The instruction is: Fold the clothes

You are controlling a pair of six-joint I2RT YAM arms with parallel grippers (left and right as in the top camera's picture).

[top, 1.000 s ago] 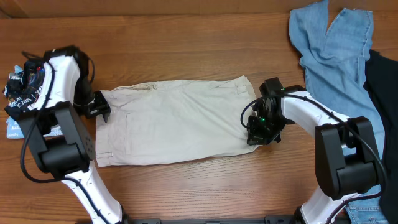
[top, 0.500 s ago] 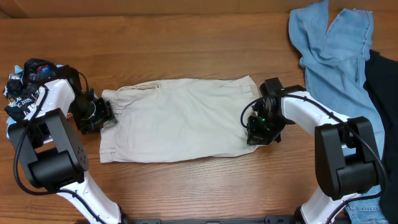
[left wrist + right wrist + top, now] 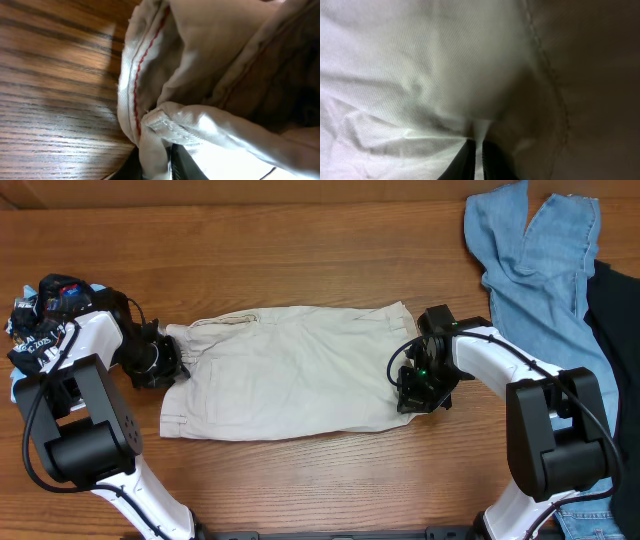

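Note:
The clothes (image 3: 285, 370), a plain cream garment folded into a wide rectangle, lie across the middle of the table. At their left edge my left gripper (image 3: 165, 365) is shut on a bunched hem; the left wrist view shows cream cloth with a red stitch line (image 3: 150, 125) pinched between the dark fingers (image 3: 182, 165). At the right edge my right gripper (image 3: 415, 385) is shut on the cloth. In the right wrist view a thin fold of the clothes (image 3: 420, 75) runs between the nearly touching fingers (image 3: 492, 160).
Light-blue jeans (image 3: 535, 250) lie crumpled at the back right, with a black garment (image 3: 615, 340) beside them at the right edge. A small pile of printed packets (image 3: 35, 315) sits at the far left. Bare wooden table (image 3: 300, 240) lies beyond the clothes.
My left gripper moved in onto the left edge of the clothes and closed on the hem, which bunched up. The right gripper stayed still, shut on the cloth.

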